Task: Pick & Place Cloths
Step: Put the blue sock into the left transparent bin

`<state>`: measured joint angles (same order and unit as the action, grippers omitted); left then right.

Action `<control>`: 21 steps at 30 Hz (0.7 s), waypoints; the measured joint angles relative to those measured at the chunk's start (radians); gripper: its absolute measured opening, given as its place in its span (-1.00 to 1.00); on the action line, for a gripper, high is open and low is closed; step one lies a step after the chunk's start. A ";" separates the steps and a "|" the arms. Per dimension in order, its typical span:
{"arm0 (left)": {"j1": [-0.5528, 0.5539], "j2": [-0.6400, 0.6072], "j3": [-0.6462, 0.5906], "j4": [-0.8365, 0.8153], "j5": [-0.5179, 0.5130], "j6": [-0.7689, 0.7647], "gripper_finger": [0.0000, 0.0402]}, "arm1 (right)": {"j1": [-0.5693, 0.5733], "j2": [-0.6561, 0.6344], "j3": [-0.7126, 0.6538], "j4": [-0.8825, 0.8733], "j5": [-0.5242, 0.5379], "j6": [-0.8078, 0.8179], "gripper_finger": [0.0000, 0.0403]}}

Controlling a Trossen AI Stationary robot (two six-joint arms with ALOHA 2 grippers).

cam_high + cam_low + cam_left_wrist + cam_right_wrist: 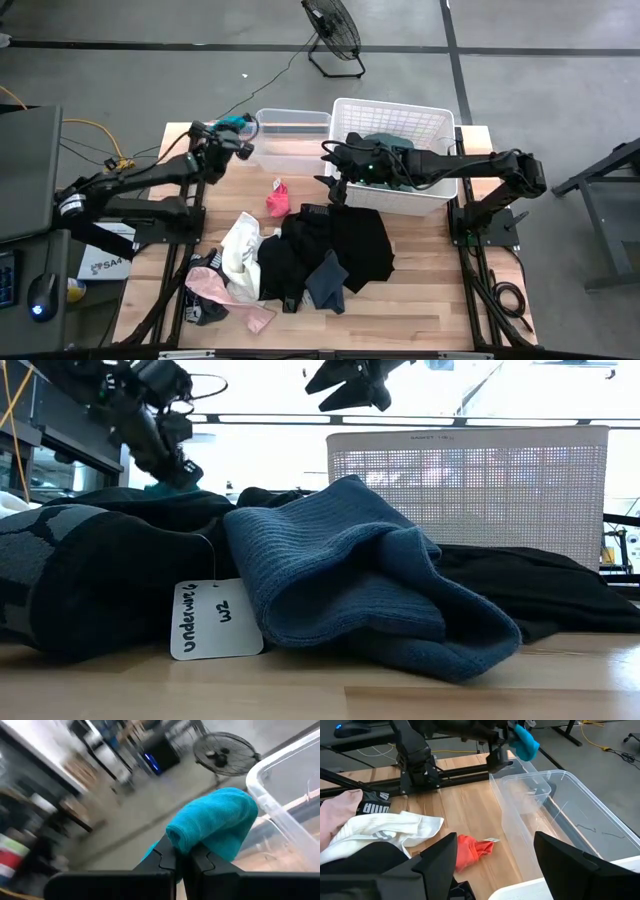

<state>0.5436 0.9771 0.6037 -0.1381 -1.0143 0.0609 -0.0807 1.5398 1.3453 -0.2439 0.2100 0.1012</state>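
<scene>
From above, your left gripper (240,126) pinches a teal cloth (234,122) at the clear bin's (292,119) left end, while the right gripper (334,172) hangs open over the basket's (436,110) left edge; a dark garment already lies inside. Low down, the blue cloth (350,575) and black pile (90,580) wait. Your left wrist confirms the closed grip. The right wrist shows a red cloth (472,851) and white cloth (385,831) remaining, so most is undone.

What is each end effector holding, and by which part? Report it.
The left end effector is shut on the teal cloth, pinching a bunched fold at its lower edge, beside the clear bin. The right end effector is open, holding nothing.
</scene>
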 joint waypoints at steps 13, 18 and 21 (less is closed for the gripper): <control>0.258 0.040 0.059 -0.227 0.357 -0.343 -1.00 | 0.000 0.000 0.000 0.009 0.000 0.000 0.26; 0.314 0.126 0.096 -0.243 0.468 -0.383 -1.00 | 0.000 0.000 0.000 0.008 0.000 0.000 0.26; 0.343 0.190 0.116 -0.249 0.490 -0.389 -1.00 | 0.000 0.000 0.000 0.008 0.000 0.000 0.26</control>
<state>0.8871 1.1670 0.7198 -0.3872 -0.5242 -0.3284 -0.0811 1.5402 1.3453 -0.2359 0.2100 0.1013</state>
